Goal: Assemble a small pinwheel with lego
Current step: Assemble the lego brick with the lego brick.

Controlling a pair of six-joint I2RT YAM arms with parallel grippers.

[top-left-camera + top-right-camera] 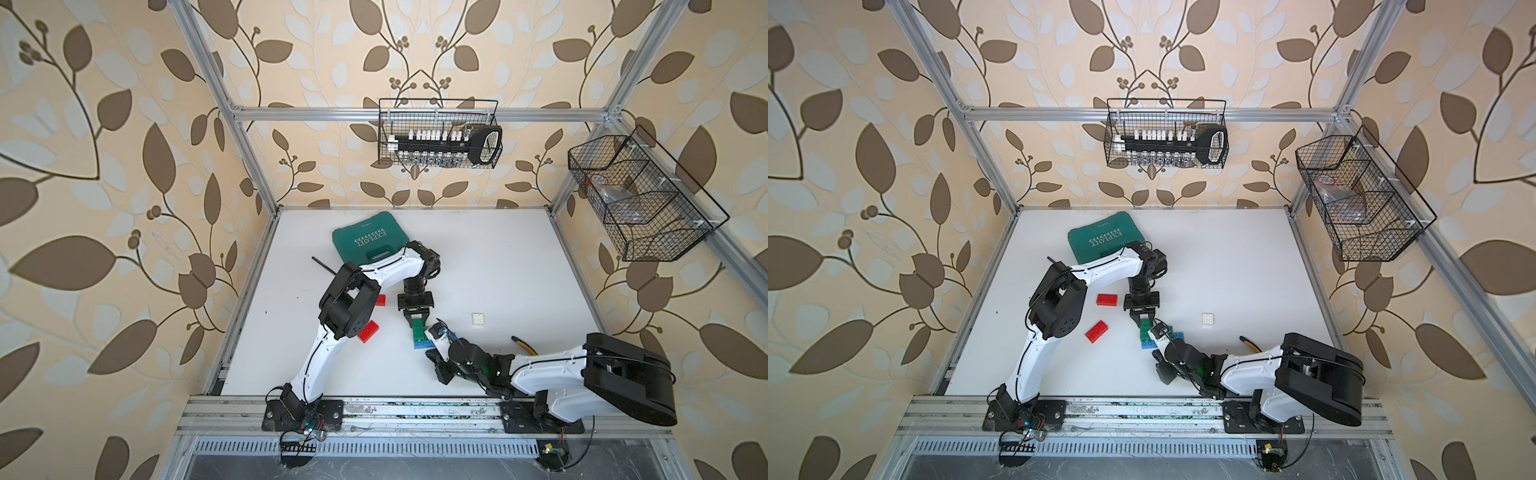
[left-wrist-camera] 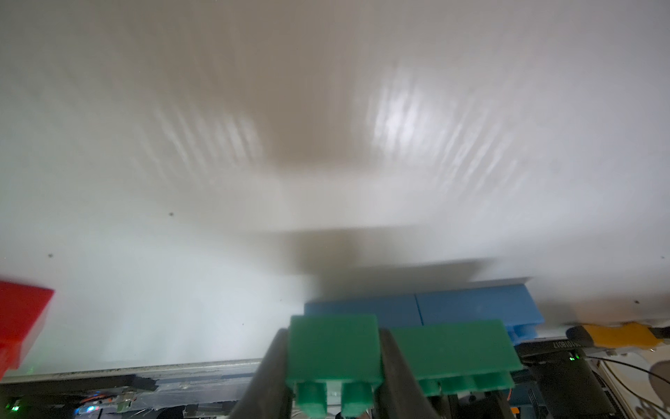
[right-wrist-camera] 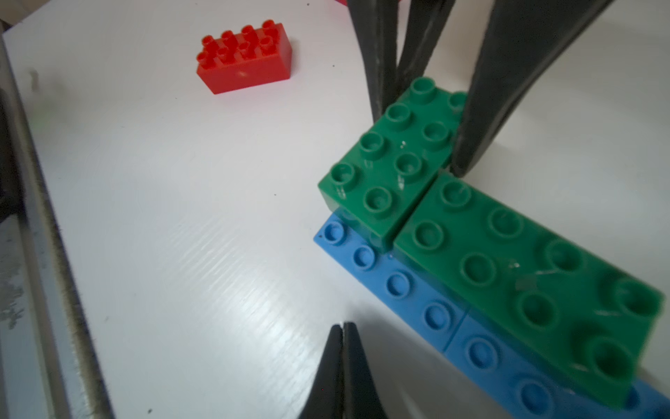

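Starting up at the wire basket [image 1: 386,124] on the back rail: holds a black rack [image 1: 432,143] of white-capped pieces, too small to name. Over to the side basket [image 1: 681,172] on the wall: carries a clear bag [image 1: 611,193]. Down on the tabletop [image 1: 519,257], find the teal case [image 1: 365,241] lying shut. Pinching a green brick [image 3: 391,159] in the left gripper [image 2: 333,348] jaws, over the end of the blue bricks [image 3: 398,286], edge to edge with the second green brick [image 3: 525,272]. Call that the half-built pinwheel [image 1: 422,338], mid-tabletop. Pressed together, holding nothing, at the right gripper [image 3: 342,326], just beside the blue. Spot two red bricks [image 1: 1108,299] [image 1: 1096,331] and a white brick [image 1: 478,319] lying loose.
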